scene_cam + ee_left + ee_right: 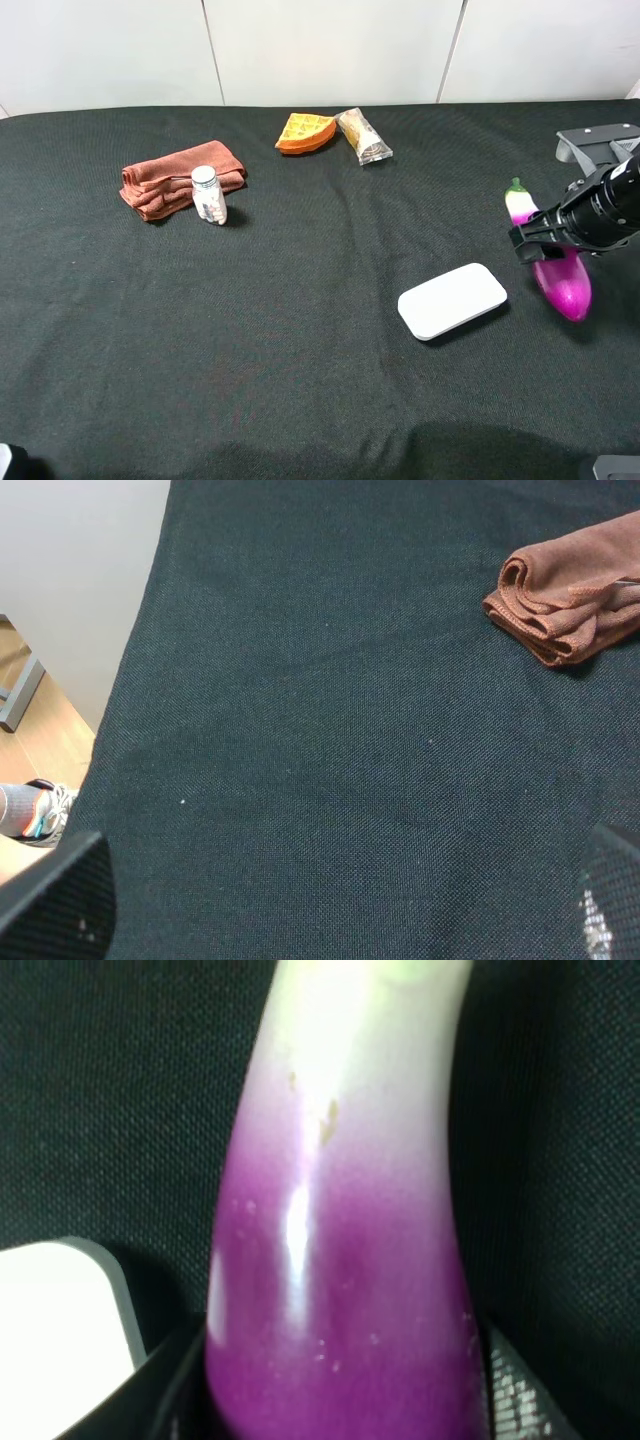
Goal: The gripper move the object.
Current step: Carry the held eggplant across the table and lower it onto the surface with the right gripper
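Black right hand grips eggplant across middle.

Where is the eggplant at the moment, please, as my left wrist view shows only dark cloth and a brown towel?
Observer: The eggplant is at the far right of the high view, with the right gripper shut across its middle.
Operator: Thanks; what lies nearest it?
Observer: The white case, just to its left there, not touching it.
Operator: Is anything by the towel?
Observer: Yes, a small white bottle sits against its near side.
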